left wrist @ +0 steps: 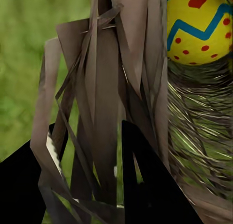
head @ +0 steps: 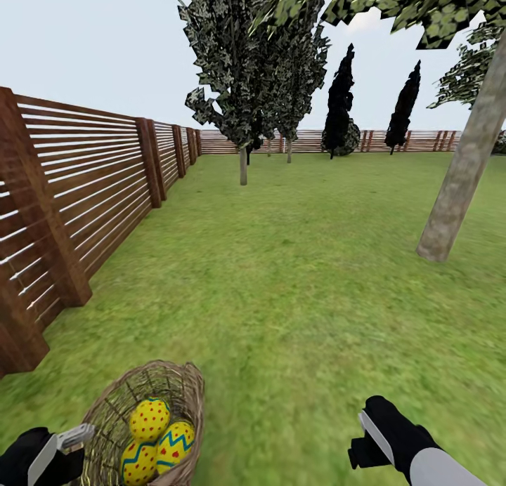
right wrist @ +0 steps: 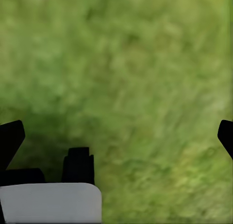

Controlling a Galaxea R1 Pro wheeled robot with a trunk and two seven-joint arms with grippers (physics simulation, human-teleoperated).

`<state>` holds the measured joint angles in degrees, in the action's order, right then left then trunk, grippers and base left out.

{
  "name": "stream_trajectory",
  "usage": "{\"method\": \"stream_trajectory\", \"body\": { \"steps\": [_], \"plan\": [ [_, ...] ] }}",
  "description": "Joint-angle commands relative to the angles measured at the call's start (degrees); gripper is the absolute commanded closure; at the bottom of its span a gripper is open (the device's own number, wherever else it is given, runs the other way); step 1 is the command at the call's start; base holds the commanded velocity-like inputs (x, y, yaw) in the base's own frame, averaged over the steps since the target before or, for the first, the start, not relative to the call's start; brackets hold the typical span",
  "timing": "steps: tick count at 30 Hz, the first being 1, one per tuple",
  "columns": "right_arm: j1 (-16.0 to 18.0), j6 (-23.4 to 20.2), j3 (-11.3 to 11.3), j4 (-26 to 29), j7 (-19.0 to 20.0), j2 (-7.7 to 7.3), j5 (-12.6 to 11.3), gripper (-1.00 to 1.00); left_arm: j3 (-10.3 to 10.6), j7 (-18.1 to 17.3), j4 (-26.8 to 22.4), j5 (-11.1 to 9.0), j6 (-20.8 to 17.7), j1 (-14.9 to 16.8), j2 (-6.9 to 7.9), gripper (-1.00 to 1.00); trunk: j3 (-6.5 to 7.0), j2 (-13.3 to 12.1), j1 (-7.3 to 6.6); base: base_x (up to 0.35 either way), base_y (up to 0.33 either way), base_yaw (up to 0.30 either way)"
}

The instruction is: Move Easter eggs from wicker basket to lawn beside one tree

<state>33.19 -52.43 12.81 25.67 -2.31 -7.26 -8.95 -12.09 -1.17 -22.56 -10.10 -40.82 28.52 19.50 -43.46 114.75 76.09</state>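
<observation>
The wicker basket (head: 112,402) is held above the lawn (head: 295,275) at the lower left, with three yellow Easter eggs (head: 149,419), (head: 176,445), (head: 138,463) inside it. My left gripper (head: 79,437) is at the basket's left rim. In the left wrist view the left gripper (left wrist: 90,161) has the basket's woven wall (left wrist: 107,88) between its black fingers, and one egg (left wrist: 199,29) shows beyond. My right gripper (head: 365,437) hangs open over bare grass to the right of the basket, with its fingers wide apart (right wrist: 119,131). A tree (head: 457,184) with a thick leaning grey trunk rises at the right.
A brown slatted fence (head: 70,191) runs along the left side and across the back. A thinner-trunked leafy tree (head: 243,166) stands mid-lawn farther off. Two dark cypresses (head: 341,100), (head: 404,107) stand near the back fence. Grass stretches between the basket and the trees.
</observation>
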Motion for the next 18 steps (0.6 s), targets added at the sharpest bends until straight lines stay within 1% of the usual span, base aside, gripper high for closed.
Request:
{"method": "stream_trajectory", "body": {
  "steps": [1, 6, 8, 9, 10, 11, 13, 18],
  "plan": [
    [0.0, -0.2, 0.5, 0.1, -0.2, -0.11, -0.6, -1.0, -0.4, -0.2, -0.1, -0.7, -0.3, 0.0, 0.01, 1.0, 0.13, -0.4, -0.24, 0.0, 0.0, 0.0],
    [0.0, -0.2, 0.5, 0.1, -0.2, -0.14, -0.6, -1.0, -0.5, -0.2, -0.1, -0.7, -0.3, 0.0, 0.05, 1.0, 1.03, -2.4, -1.33, 0.0, 0.0, 0.0],
    [0.0, -0.2, 0.5, 0.1, -0.2, -0.3, -0.6, -1.0, -0.4, -0.2, -0.1, -0.7, -0.3, 0.0, -0.21, 1.0, 1.39, -3.2, -1.77, 0.0, 0.0, 0.0],
    [0.0, -0.2, 0.5, 0.1, -0.2, -0.42, -0.6, -1.0, -0.2, -0.2, -0.1, -0.7, -0.3, 0.0, -0.85, 1.0, 1.57, -3.6, -1.99, 0.0, 0.0, 0.0],
    [0.0, -0.2, 0.4, 0.1, -0.2, -0.53, -0.6, -1.0, 0.0, -0.1, -0.1, -0.6, -0.4, 0.0, -2.13, 1.0, 1.75, -4.0, -2.21, 0.0, 0.0, 0.0],
    [0.0, -0.2, 0.4, 0.1, -0.2, -0.55, -0.6, -1.0, 0.0, -0.1, -0.2, -0.6, -0.4, 0.0, -2.69, 1.0, 1.93, -4.4, -2.43, 0.0, 0.0, 0.0],
    [0.0, -0.2, 0.5, 0.1, -0.2, -0.5, -0.6, -1.0, 0.0, -0.1, -0.2, -0.5, -0.4, 0.0, -2.81, 1.0, 2.28, -5.2, -2.87, 0.0, 0.0, 0.0],
    [0.0, -0.2, 0.5, 0.1, -0.2, -0.47, -0.5, -1.0, -0.2, -0.2, -0.9, -0.6, -1.2, 0.0, -2.55, 1.0, 3.18, -7.2, -3.97, 0.0, 0.0, 0.0]
  ]
}}
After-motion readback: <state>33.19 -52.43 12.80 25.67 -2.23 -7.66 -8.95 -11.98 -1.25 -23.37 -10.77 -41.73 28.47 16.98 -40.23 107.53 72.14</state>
